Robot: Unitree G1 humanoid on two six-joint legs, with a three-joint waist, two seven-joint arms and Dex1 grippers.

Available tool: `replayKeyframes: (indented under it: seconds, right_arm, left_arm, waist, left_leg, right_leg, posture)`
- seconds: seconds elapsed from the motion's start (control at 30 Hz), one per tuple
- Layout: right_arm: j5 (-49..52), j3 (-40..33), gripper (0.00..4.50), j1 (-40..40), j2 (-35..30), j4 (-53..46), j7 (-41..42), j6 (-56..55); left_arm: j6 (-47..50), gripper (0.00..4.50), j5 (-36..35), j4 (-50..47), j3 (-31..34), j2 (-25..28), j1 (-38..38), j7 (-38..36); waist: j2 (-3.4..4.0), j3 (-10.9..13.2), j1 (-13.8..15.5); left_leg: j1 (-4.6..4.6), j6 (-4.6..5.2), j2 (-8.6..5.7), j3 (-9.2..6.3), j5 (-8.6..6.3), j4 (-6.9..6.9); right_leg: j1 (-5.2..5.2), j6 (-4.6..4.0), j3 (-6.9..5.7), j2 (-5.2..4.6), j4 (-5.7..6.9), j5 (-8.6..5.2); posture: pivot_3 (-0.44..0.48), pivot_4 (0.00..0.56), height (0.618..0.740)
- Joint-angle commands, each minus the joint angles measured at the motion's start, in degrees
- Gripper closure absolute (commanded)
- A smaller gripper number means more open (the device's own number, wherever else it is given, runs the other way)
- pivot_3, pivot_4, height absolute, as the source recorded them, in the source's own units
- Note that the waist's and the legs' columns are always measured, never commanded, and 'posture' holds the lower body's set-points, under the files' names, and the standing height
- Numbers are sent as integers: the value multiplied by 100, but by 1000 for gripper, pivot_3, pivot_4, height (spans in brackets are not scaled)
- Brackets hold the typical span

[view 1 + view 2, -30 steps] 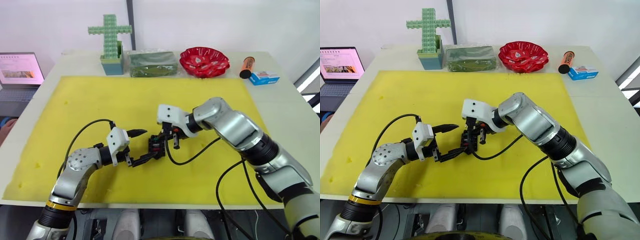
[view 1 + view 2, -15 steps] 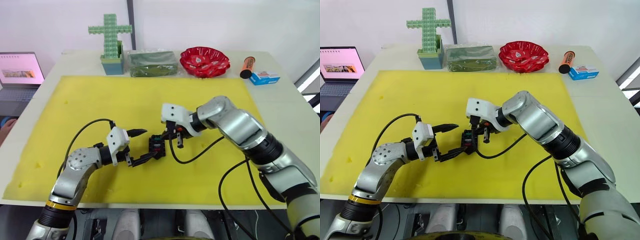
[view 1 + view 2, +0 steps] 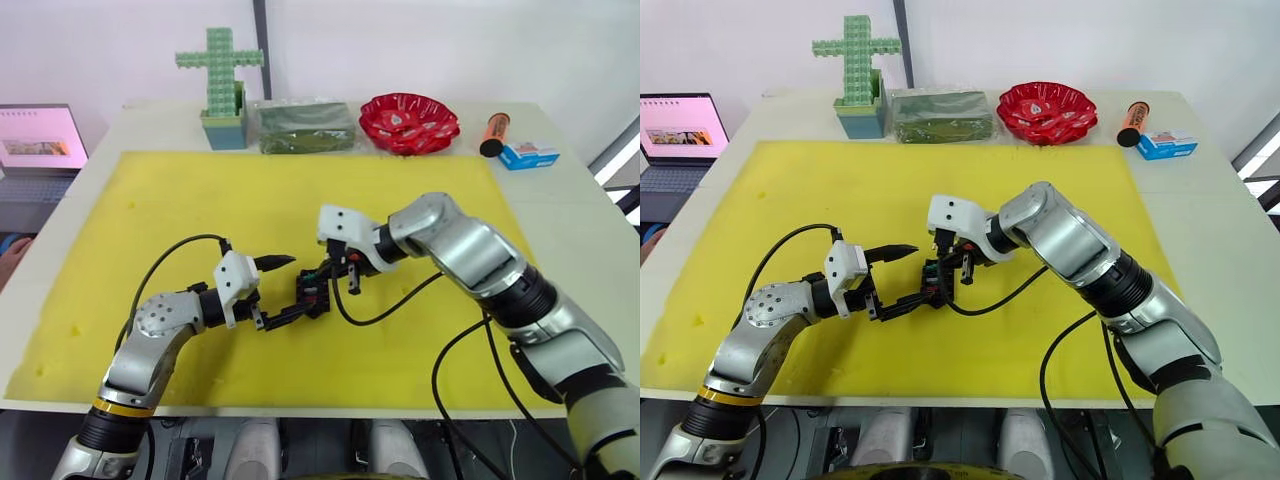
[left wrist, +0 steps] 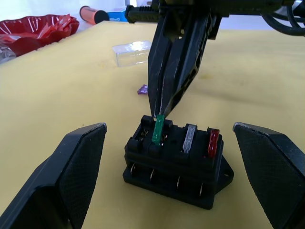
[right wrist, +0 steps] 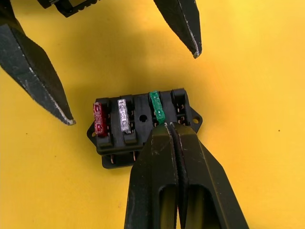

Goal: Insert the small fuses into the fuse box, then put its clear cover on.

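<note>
The black fuse box (image 4: 175, 161) sits on the yellow mat (image 3: 300, 195), with a green fuse (image 4: 158, 130), a grey fuse (image 4: 189, 138) and a red fuse (image 4: 213, 142) standing in its slots. My right gripper (image 5: 167, 126) is shut, its tips touching the green fuse's top end. My left gripper (image 3: 296, 287) is open, one finger on each side of the box with gaps between. A purplish fuse (image 4: 142, 89) lies loose on the mat beyond the box. The clear cover (image 4: 132, 51) lies farther off.
Along the table's far edge stand a green cross in a pot (image 3: 222, 85), a wrapped green package (image 3: 305, 127), a red bowl (image 3: 408, 122), an orange tube (image 3: 493, 133) and a blue box (image 3: 527, 155). A laptop (image 3: 35, 140) sits off the left side.
My right gripper pulled slightly away to the right of the box half a second ago and has come back onto the green fuse. The left gripper has stayed put.
</note>
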Motion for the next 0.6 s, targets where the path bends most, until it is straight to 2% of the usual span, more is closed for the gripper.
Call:
replayKeyframes:
  seconds: [0.03, 0.3, 0.6]
  right_arm:
    - [-15, -69, 4472, -167, -136, -122, 109, -103]
    - [-34, -94, 4472, -180, -235, -136, 175, -141]
    - [241, -210, 4472, -172, 105, -364, 50, 137]
  left_arm:
    - [-59, 0, -19, -185, 82, 48, 2, 16]
    - [-68, 0, -20, -172, 82, 56, -5, -3]
    - [-57, 0, -19, -165, 79, 55, -41, -5]
  waist:
    - [0, 0, 2]
    - [0, 1, -2]
    - [0, 1, -5]
  left_leg:
    - [0, 0, 0, 0, 0, 0]
    - [-2, 0, 0, 0, 0, -1]
    - [-2, 0, 0, -1, 0, -1]
  right_leg:
    - [0, 0, 0, 0, 0, 0]
    - [-2, 0, 0, 0, 0, 0]
    - [-3, 0, 0, 0, 0, 0]
  posture:
    - [0, 150, 740]
    - [0, 150, 740]
    - [0, 150, 740]
